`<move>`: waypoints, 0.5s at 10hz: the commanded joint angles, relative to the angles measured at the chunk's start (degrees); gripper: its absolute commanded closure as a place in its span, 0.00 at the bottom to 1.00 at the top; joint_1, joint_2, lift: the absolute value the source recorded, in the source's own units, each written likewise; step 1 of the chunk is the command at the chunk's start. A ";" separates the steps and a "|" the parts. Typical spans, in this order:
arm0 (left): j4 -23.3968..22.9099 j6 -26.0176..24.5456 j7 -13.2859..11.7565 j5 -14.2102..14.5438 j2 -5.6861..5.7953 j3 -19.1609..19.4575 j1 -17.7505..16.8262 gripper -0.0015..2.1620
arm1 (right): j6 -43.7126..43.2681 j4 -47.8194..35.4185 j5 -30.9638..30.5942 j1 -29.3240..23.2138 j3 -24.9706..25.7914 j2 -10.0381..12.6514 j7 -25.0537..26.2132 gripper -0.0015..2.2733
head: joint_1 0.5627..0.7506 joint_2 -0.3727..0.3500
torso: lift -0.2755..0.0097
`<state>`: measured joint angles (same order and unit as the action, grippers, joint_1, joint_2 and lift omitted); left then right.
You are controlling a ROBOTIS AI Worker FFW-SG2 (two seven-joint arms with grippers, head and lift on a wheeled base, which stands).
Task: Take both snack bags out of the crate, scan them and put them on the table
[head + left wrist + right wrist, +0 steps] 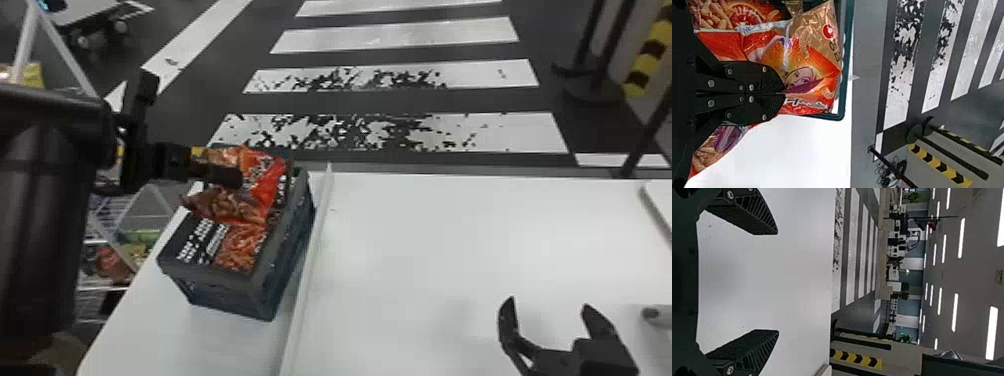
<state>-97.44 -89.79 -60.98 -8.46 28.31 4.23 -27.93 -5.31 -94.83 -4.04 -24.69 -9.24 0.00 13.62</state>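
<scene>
My left gripper [232, 177] is over the dark crate [292, 240] at the left, shut on a red-orange snack bag [267, 175] at the crate's top. In the left wrist view the left gripper [783, 94] has its fingers together, pinching the snack bag [805, 47], with the crate's rim [842, 90] beyond. A second snack bag [240, 247], black with orange snacks, lies in the crate's near part. Over the table at the lower right is my right gripper [547, 320], open with nothing held; in the right wrist view the right gripper [777, 282] has its fingers wide apart.
The white table [450, 250] has a raised strip [312, 270] running beside the crate. A grey cylindrical end [652, 314] sits at the right edge, and a white panel [662, 200] farther back. Shelves with packets [112, 265] stand left of the table.
</scene>
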 commanded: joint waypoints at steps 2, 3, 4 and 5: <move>-3.54 -0.24 -4.76 -3.58 0.52 3.42 5.25 0.99 | 0.00 0.17 0.00 -0.01 -0.08 0.05 -0.08 0.04 | 0.70 0.80 | 0.64; -5.65 -0.24 -7.58 -5.77 1.22 4.91 7.80 0.99 | 0.18 0.35 0.09 0.08 -0.08 0.05 -0.08 0.04 | 0.70 0.82 | 0.64; -8.20 -0.24 -9.60 -7.27 1.31 6.40 9.82 0.99 | 0.18 0.61 0.09 0.25 -0.17 0.05 -0.08 0.04 | 0.70 0.83 | 0.64; -11.10 -0.24 -10.83 -7.79 1.31 8.07 11.49 0.99 | 0.18 0.70 0.09 0.25 -0.34 0.05 -0.08 0.04 | 0.70 0.84 | 0.64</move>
<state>-106.59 -89.79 -71.71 -15.78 29.60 11.15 -17.67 -5.18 -94.19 -3.96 -24.46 -9.46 0.00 13.53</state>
